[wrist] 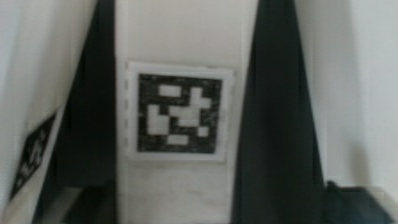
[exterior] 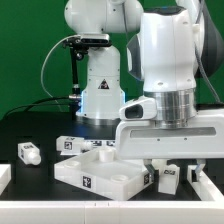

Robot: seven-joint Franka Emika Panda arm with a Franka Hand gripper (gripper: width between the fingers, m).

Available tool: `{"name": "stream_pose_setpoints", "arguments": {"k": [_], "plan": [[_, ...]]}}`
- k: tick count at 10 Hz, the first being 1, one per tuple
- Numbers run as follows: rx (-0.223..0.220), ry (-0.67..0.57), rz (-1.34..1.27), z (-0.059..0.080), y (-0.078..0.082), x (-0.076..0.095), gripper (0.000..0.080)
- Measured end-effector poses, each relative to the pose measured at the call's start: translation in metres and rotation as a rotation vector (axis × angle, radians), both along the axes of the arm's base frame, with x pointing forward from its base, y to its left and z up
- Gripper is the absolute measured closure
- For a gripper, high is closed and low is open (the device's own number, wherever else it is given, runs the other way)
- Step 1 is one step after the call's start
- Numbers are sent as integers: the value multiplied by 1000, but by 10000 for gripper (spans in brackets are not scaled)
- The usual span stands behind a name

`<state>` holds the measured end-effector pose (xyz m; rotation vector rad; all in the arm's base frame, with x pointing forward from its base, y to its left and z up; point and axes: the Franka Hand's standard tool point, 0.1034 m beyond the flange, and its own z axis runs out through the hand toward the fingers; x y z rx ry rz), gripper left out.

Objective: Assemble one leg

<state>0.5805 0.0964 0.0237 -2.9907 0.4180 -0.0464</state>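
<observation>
At the exterior view's right, note the gripper (exterior: 168, 170) lowered to the table just beside the large square piece (exterior: 100, 172), with the leg (exterior: 170, 181) under it. A spare leg (exterior: 28, 152) lies well apart, and no leg stands fitted yet.

Through the wrist view, observe the fingers (wrist: 276, 100) still fairly wide, closing on both flanks of the leg (wrist: 178, 110). Judge pickup to be under way; transfer and insertion remain.

We see a black table (exterior: 25, 132) carrying a large white tray-like piece (exterior: 95, 172). From that piece, one leg (exterior: 28, 152) lies at ten o'clock and a second leg (exterior: 68, 146) at eleven (both tagged); the arm's base (exterior: 100, 100) stands at twelve.
</observation>
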Motion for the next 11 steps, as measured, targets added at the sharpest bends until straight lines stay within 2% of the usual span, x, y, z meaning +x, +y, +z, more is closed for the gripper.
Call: {"name": "stream_pose_setpoints", "arguments": {"k": [2,8,11], "plan": [[0,0,1,0,0,0,521],[0,5,8,2,0,0,521],[9,22,31,51,-6,-2,518]]}}
